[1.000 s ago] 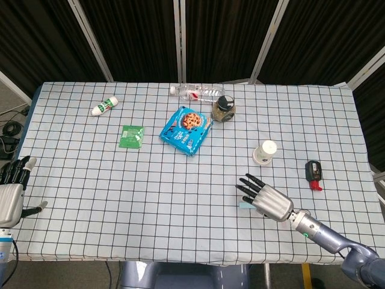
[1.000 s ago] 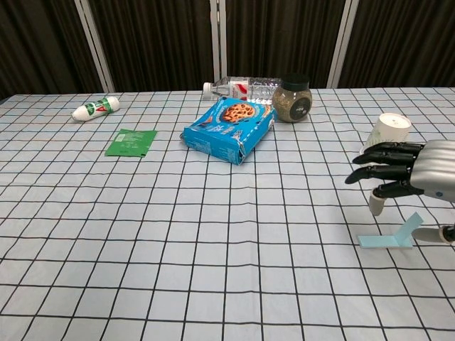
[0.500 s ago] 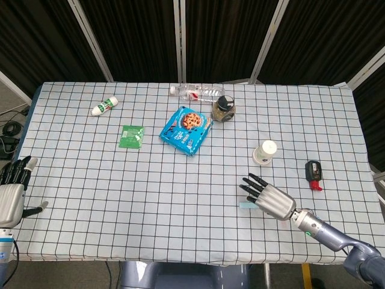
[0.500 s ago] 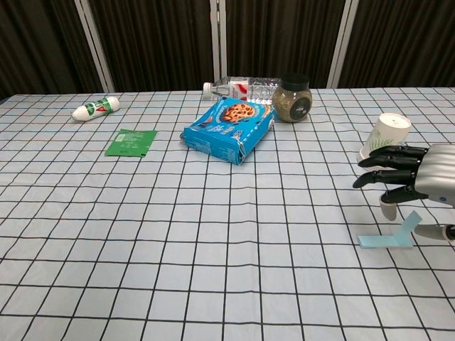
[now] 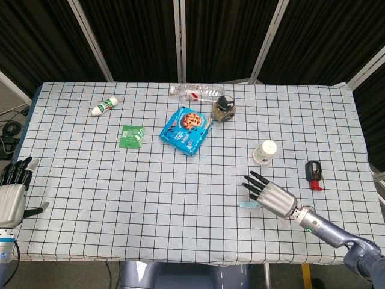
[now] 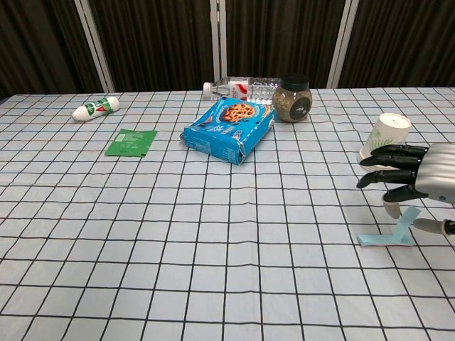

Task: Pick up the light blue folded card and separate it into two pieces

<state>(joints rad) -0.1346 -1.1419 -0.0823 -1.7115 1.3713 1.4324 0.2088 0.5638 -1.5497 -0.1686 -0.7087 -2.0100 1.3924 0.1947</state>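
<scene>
The light blue folded card (image 6: pixel 389 236) lies on the checked tablecloth at the right front, one flap flat and the other flap standing up at a slant. In the head view only its left end (image 5: pixel 245 205) shows beside my right hand. My right hand (image 6: pixel 411 179) (image 5: pixel 269 194) hovers just above the card's raised flap with fingers spread toward the left, holding nothing; the thumb hangs close to the flap's top. My left hand (image 5: pixel 12 195) stays off the table's left front edge, fingers apart and empty.
A white paper cup (image 6: pixel 386 135) stands upside down just behind my right hand. A black and red object (image 5: pixel 313 173) sits to the right. Farther back are a blue cookie pack (image 6: pixel 230 128), jar (image 6: pixel 292 99), water bottle (image 6: pixel 242 88), green sachet (image 6: pixel 131 142) and small white bottle (image 6: pixel 94 109).
My right hand has drifted slightly right and toward the card's raised flap. The card's upright flap now leans a little steeper. The left hand has barely moved.
</scene>
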